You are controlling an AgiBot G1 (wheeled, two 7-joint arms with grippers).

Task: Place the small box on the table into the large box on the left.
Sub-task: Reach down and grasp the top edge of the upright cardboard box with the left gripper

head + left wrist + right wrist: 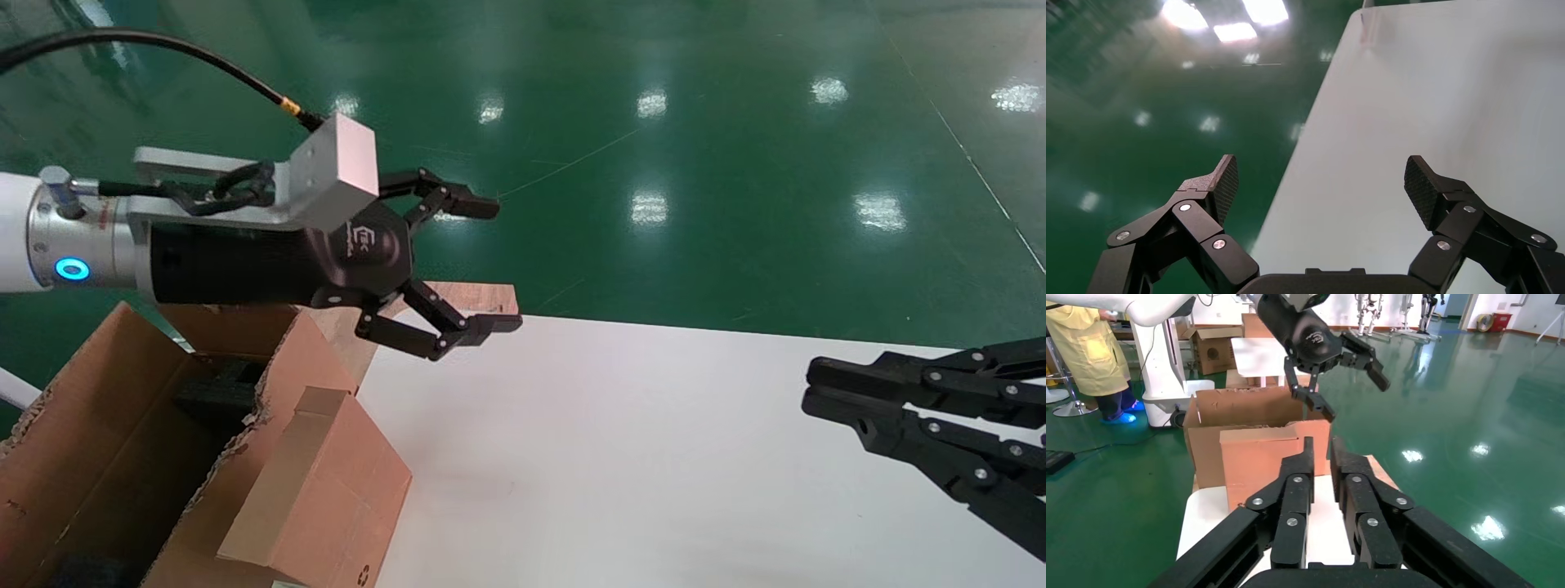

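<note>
The small box (pixel 327 490), pinkish-brown with a black mark near its lower corner, stands at the left end of the white table (pixel 654 449), against the ragged wall of the large box (pixel 98 441). In the right wrist view the small box (pixel 1266 465) stands in front of the large box (pixel 1229 410). My left gripper (pixel 494 265) is open and empty, up in the air above and beyond the small box; its view shows only the table (pixel 1444 92) and floor between the fingers (pixel 1223 184). My right gripper (pixel 809 388) is shut and empty, low over the table's right side.
A plywood board (pixel 474 296) sticks out behind the table's far left corner. Green floor (pixel 735 163) lies beyond the table's far edge. In the right wrist view a person in yellow (pixel 1083 355), a white robot base (pixel 1162 373) and more cartons (pixel 1211 346) stand behind the large box.
</note>
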